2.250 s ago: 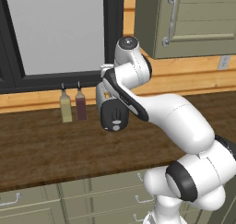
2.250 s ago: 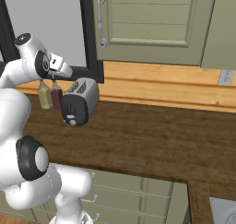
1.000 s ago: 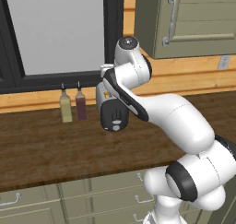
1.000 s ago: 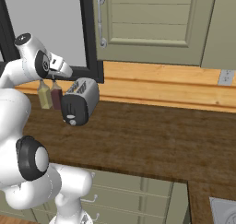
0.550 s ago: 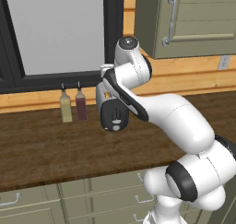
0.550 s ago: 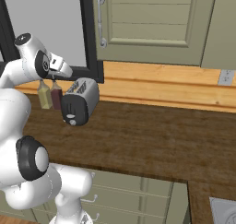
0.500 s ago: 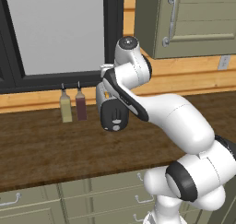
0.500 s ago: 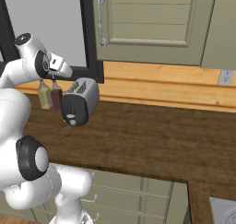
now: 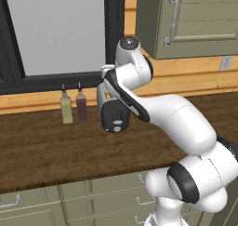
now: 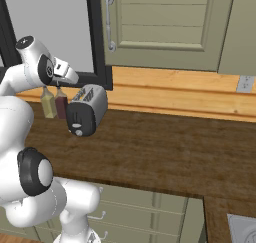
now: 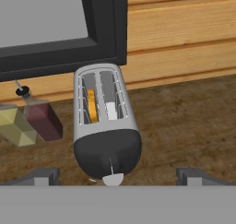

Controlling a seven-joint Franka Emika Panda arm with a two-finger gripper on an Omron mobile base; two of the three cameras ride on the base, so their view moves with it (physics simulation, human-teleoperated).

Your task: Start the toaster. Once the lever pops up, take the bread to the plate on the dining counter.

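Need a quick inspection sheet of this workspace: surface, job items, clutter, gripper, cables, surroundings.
Surface: dark wood-grain counter, bare in front of the toaster.
Job's things: toaster by the window; an orange slice stands in one slot, something pale in the other.
Clutter: two bottles, yellowish and dark red, beside the toaster.
Grippers: gripper open, fingertips either side of the toaster's black end, holding nothing.
Cables: nothing seen.
Surroundings: window, wall cabinet, wall outlet, drawers below.
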